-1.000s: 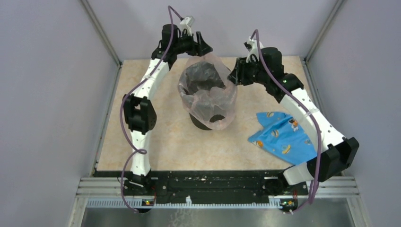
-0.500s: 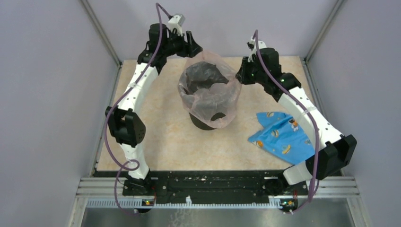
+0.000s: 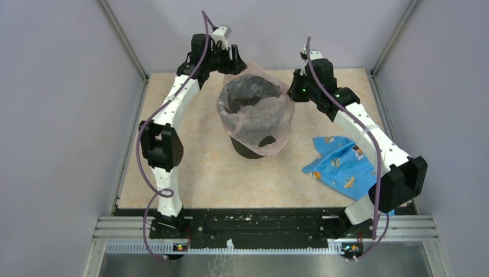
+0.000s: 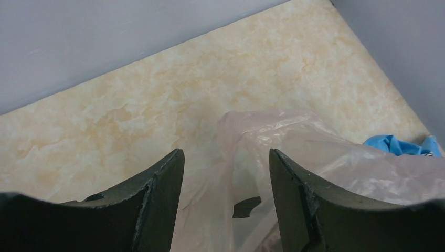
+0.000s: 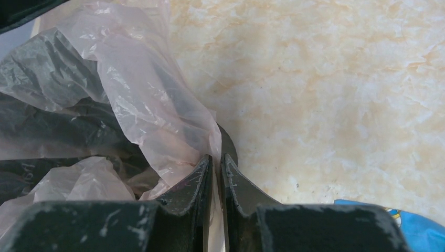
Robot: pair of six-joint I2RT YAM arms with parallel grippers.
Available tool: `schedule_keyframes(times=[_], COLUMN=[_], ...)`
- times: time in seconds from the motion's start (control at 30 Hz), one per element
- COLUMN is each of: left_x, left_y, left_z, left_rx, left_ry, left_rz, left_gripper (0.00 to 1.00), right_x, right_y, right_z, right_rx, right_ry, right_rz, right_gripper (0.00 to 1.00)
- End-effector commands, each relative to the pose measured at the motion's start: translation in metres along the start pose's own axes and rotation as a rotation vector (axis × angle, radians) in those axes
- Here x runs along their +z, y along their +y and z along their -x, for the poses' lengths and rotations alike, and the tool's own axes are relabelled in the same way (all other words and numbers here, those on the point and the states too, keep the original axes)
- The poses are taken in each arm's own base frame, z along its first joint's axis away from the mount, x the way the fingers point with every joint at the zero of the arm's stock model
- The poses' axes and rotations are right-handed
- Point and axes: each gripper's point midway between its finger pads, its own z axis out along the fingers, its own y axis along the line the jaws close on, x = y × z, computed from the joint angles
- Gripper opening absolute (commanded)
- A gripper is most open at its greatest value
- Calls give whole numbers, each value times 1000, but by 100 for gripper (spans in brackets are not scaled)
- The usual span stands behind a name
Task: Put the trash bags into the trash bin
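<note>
Step in hand: lining the trash bin (image 3: 247,151), mid desk (image 3: 196,173), with the pink trash bag (image 3: 271,130) draped over its rim. Right claw (image 5: 215,160) pinches film at the right rim. Left claw (image 4: 225,153) is spread at the far rim. Next, judged: left closes on film.

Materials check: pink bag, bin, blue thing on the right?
Pink bag: thin translucent plastic film, glossy and crinkled; dark shapes show through it. Bin: black, smooth, probably rigid plastic; only its base shows below the film. Blue item: looks like soft printed cloth, lying in folds; could be printed film.
</note>
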Motion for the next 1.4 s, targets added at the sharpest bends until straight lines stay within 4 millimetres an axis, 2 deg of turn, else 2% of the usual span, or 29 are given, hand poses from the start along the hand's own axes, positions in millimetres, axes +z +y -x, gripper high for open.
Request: schedule_keyframes(times=[0.0, 0.1, 0.2, 0.43, 0.57, 0.83, 0.97, 1.17, 1.27, 1.37], left_x=[2, 5, 9, 8, 9, 5, 2, -2, -3, -4], left_y=[15, 20, 21, 34, 39, 39, 39, 37, 37, 36], left_z=[15, 9, -1, -17, -28, -45, -56, -60, -61, -63], left_rx=[59, 48, 26, -19, -35, -69, -85, -91, -94, -100], left_ry=[-40, -30, -14, -7, 10, 23, 35, 35, 36, 36], left_rz=[64, 60, 44, 78, 81, 86, 93, 90, 95, 94], left_gripper=[67, 65, 56, 19, 7, 2, 1, 0, 0, 0], right_x=[3, 5, 7, 18, 25, 22, 12, -21, -38, -57], right_y=[8, 9, 9, 4, -1, -5, -8, -17, -23, -27], right_z=[13, 11, 9, -3, -14, -15, -11, -5, -8, -13], right_rx=[7, 9, 9, 20, 54, 71, 82, 86, 101, 119], right_ry=[-48, -44, -43, -34, -19, -32, -50, -78, -79, -84], right_rz=[13, 17, 24, 21, 39, 37, 23, -16, -27, -19], right_gripper=[11, 11, 11, 11, 11, 15, 29, 59, 67, 70])
